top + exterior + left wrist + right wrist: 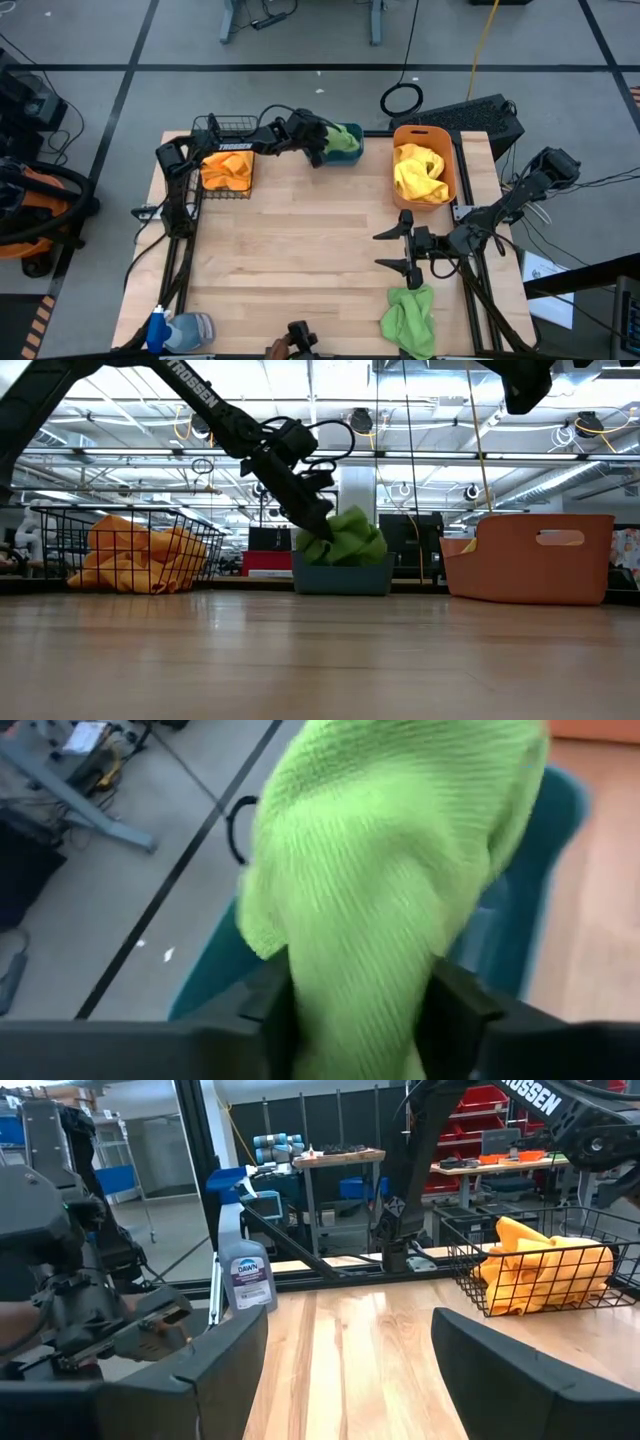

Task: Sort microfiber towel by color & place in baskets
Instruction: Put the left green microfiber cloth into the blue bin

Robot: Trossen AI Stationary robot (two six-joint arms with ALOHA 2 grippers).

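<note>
Black wire basket at the table's far left holds orange towels; teal tub mid-far edge, green towel; orange bin far right, yellow towels; another green towel lies near edge.

The left arm carries white "TROSSEN" lettering, also partly legible on it in the low and right wrist views. The spray bottle label reads "DAWN".
</note>
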